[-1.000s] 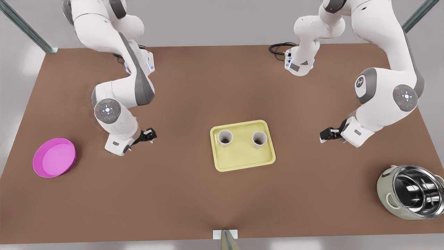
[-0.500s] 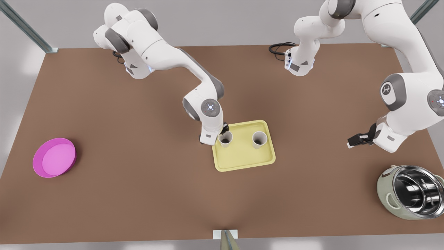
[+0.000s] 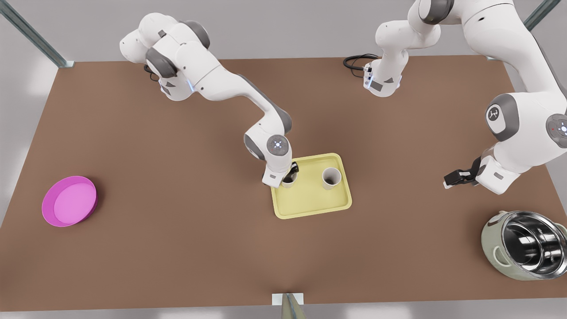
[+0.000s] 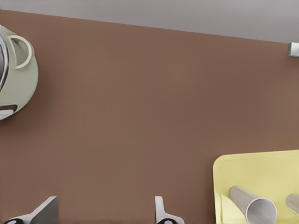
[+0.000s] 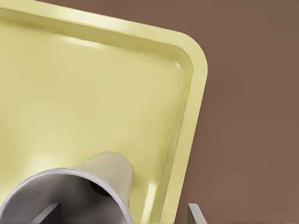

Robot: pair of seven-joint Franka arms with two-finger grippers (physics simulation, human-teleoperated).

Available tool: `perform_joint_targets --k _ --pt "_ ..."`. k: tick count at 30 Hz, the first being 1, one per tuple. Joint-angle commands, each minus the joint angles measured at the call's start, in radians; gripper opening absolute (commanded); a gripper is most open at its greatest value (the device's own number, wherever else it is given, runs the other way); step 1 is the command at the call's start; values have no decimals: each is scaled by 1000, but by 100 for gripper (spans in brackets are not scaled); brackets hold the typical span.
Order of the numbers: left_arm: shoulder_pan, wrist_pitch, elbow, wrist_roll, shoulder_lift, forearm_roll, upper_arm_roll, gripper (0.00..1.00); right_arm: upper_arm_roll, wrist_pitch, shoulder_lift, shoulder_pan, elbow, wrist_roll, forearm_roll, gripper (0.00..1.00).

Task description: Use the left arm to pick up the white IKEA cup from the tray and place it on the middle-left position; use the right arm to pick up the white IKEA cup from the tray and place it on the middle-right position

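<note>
Right claw (image 3: 292, 169) sits open, low at the front view's left cup (image 5: 100, 172) on the tray (image 3: 310, 206), while left claw (image 3: 448, 182) waits open over the desk (image 3: 177, 248); closing off-centre could tip or skid the cup.

Glossy yellow tray (image 3: 310, 201), matt brown tabletop (image 3: 199, 248), shiny steel pot (image 3: 529, 245)

A pale yellow tray (image 3: 310, 201) holds two white cups (image 3: 331, 177) on a plain brown table (image 3: 212, 248). A magenta dish (image 3: 69, 201) and a sage-green pot (image 3: 500, 248) with shiny steel inside sit apart.
</note>
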Motion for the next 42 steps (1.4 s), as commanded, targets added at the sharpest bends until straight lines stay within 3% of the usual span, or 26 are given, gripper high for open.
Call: perform_joint_targets --k 1,2,3,4,11,17,23,30,34,39,42 --pt "0 0 0 28 -1 -1 0 100 -1 10 3 -1 1 109 3 100" --pt "0 0 0 26 -1 1 0 100 -1 10 3 -1 1 111 3 98" --pt "0 0 0 26 -1 1 -2 100 -1 10 4 -1 2 117 4 82" --pt "0 0 0 26 -1 1 -2 100 -1 12 4 -3 1 115 4 71" --pt "-5 0 0 18 -1 -4 -2 100 -1 32 9 0 1 118 4 46" --pt "-28 1 -20 28 0 1 -6 100 -1 32 9 -1 2 109 4 16" --pt "-78 -10 -26 18 -3 39 -14 100 -10 23 -37 -10 7 118 9 4" --pt "-103 -20 -24 18 0 39 -17 100 -13 -120 -223 -207 -2 126 12 0" --pt "-221 16 -15 -138 45 42 -17 100 -10 -109 -162 -395 -18 97 -2 0" --pt "-373 76 -18 -391 111 84 -17 100 -10 -59 -91 -607 -22 -322 -59 0" --pt "-390 119 -16 -423 141 79 -17 100 -13 -57 -86 -624 -22 -350 -52 0"
